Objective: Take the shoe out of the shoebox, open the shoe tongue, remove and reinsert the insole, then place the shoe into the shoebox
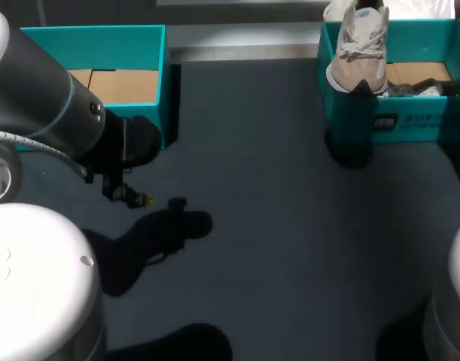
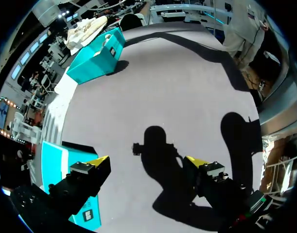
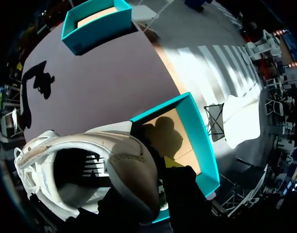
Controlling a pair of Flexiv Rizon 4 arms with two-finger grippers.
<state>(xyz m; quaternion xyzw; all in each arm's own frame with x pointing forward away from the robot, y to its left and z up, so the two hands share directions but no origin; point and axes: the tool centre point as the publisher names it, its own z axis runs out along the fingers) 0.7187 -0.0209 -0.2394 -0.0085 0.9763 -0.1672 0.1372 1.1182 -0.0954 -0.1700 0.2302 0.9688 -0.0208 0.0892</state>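
Left claw [image 2: 147,162] hangs wide open above the grey worktop [image 1: 275,226], with nothing between its two yellow-tipped fingers except its own shadow. A small dark shape on the worktop just ahead of it is part of that shadow. A second teal box [image 1: 94,34] with a brown cardboard floor stands beside this claw, at the far left corner of the worktop. The box wall nearest the claw carries a small white mark, too small to read.

Right claw [image 3: 153,191] is closed on the heel of the shoe [image 3: 124,160]. One yellow tip presses on the outside of the heel, while the other finger is hidden by the shoe. The shoe is a pale beige and white trainer, and it is lifted clear of the worktop, over the near wall of the shoebox [image 1: 410,120]. From the head view its laces [image 1: 359,49] face the camera. Down through the shoe's mouth the insole [image 3: 85,170] shows, printed with a dark striped mark.

The shoebox is teal with a cardboard bottom and stands at the far right of the worktop, well apart from the second teal box. Its front wall bears a white printed label [image 1: 385,122], with more white print running beside it – none of it clear enough to read.
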